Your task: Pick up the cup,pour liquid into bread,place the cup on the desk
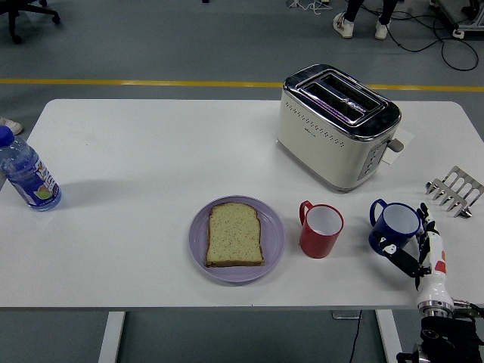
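Observation:
A blue cup (393,228) stands upright at the right front of the white table (151,151), its handle pointing back left. A red cup (321,229) stands to its left. A slice of bread (235,234) lies on a purple plate (274,240) left of the red cup. My right hand (412,253) comes up from the lower right corner, fingers spread, thumb at the blue cup's near side and fingers by its right side; it holds nothing. My left arm is not in view.
A cream toaster (337,125) stands behind the cups. A metal toast rack (454,191) sits at the right edge. A blue-capped bottle (26,175) stands at the left edge. A person's shoes show on the floor at the top.

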`<state>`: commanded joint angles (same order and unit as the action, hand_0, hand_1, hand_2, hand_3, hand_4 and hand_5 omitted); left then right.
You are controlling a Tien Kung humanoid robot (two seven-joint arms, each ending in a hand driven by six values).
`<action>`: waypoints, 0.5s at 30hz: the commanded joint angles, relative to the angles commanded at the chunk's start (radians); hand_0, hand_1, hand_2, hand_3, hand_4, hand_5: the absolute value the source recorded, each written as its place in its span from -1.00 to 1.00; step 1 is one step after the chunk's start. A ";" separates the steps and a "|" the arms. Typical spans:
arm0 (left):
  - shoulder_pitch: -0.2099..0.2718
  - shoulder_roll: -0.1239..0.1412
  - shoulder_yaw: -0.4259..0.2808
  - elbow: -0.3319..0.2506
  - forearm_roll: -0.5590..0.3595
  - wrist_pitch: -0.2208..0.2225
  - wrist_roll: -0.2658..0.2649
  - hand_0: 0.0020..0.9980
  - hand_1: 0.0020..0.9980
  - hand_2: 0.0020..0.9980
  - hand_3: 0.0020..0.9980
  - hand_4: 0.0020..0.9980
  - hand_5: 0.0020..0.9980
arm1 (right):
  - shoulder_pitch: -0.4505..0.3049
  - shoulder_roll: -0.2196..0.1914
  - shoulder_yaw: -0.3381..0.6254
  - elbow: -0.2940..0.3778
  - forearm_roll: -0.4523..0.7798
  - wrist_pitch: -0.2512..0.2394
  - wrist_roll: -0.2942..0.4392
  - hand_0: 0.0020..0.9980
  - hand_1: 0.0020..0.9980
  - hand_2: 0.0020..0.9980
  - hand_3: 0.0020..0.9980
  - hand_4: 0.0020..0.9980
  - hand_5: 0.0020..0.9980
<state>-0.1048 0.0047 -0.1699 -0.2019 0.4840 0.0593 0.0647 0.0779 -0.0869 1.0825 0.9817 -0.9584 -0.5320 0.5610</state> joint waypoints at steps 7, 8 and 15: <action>0.002 -0.001 0.000 0.000 -0.002 0.000 0.000 0.27 0.29 0.31 0.11 -0.35 0.67 | 0.024 0.005 -0.019 -0.026 0.016 -0.013 0.009 0.96 0.72 1.00 1.00 0.96 -0.71; 0.002 -0.001 0.000 0.000 -0.003 0.000 0.000 0.27 0.29 0.31 0.11 -0.35 0.67 | 0.028 0.006 -0.021 -0.030 0.018 -0.014 0.009 0.96 0.72 1.00 1.00 0.96 -0.71; 0.003 -0.002 0.002 -0.001 -0.004 0.000 0.000 0.27 0.29 0.31 0.11 -0.35 0.67 | 0.054 0.014 -0.033 -0.055 0.034 -0.020 0.014 0.96 0.72 1.00 1.00 0.96 -0.71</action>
<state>-0.1022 0.0025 -0.1681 -0.2026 0.4803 0.0593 0.0644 0.1316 -0.0729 1.0491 0.9265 -0.9245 -0.5521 0.5750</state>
